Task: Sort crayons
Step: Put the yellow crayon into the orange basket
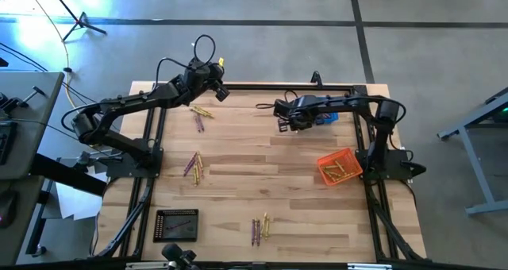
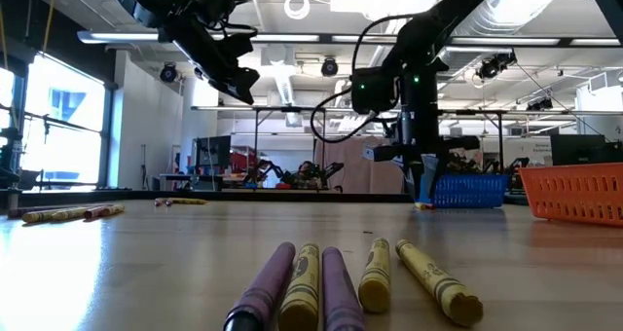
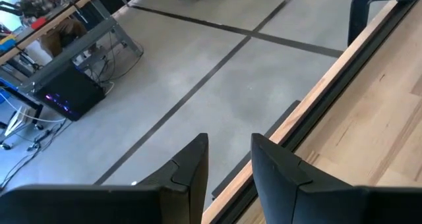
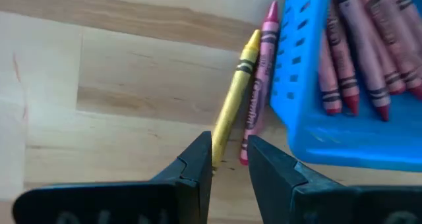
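Note:
A yellow crayon [image 4: 232, 102] and a maroon crayon [image 4: 256, 92] lie side by side on the table, against the outer wall of the blue basket [image 4: 297, 85], which holds several maroon crayons [image 4: 356, 59]. My right gripper [image 4: 229, 159] points down just over their near ends, open by a narrow gap. Its one fingertip hides the yellow crayon's end, and I cannot tell whether it touches it. My left gripper [image 3: 229, 158] hangs open and empty over the table's far edge [image 3: 310, 112]. Other crayon groups [image 1: 200, 115] [image 1: 194, 167] [image 1: 259, 226] lie on the table.
An orange basket [image 1: 340, 168] with yellow crayons stands at the right. A black basket [image 1: 176, 225] sits near the front left. The black frame rail [image 1: 270, 86] runs along the far edge. Bare wood lies in the table's middle.

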Robot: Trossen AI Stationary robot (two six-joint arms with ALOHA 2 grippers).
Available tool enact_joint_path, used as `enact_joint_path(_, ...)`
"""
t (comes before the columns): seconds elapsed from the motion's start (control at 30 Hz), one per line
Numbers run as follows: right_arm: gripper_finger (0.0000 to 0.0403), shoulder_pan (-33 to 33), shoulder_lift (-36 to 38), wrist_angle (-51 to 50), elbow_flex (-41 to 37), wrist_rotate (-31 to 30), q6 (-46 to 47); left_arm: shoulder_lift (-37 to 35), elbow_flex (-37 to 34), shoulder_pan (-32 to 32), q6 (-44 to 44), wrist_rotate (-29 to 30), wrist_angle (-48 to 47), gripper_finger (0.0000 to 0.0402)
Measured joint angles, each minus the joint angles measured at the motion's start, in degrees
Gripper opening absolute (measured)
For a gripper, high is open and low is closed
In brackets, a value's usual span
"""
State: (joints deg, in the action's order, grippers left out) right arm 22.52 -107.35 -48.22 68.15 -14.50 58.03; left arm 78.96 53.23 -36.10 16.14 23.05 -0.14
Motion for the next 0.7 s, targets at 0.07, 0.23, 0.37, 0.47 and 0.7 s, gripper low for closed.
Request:
enact_joint_path(0.07, 0.0081, -0.02, -0.88, -0.01, -0.01, 0.17, 0.44, 0.00, 0.00, 0.00, 0.00, 0.02, 0.00, 0.0101)
enact_joint_path(0.23, 0.0081, -0.04, -3.65, 0.64, 0.34, 1.46, 0.57, 0.00, 0.00, 0.00, 0.02, 0.10, -0.02, 0.0101)
enact_joint_path(0.37, 0.0081, -0.04, -4.44, 1.33, 0.21, 2.27, 0.37, 0.00, 0.00, 0.00, 0.02, 0.13, -0.03, 0.0101)
enact_joint_path(0.47, 0.0080, -0.02, -4.46, 1.52, 0.19, 3.00, -0.10, 0.00, 0.00, 0.00, 0.00, 0.11, -0.03, 0.0101)
enact_joint_path(0.7, 0.0052, -0.40, -4.57, 2.16, 0.15, 4.39, -4.09, 0.00, 0.00, 0.00, -0.04, 0.10, -0.05, 0.0101)
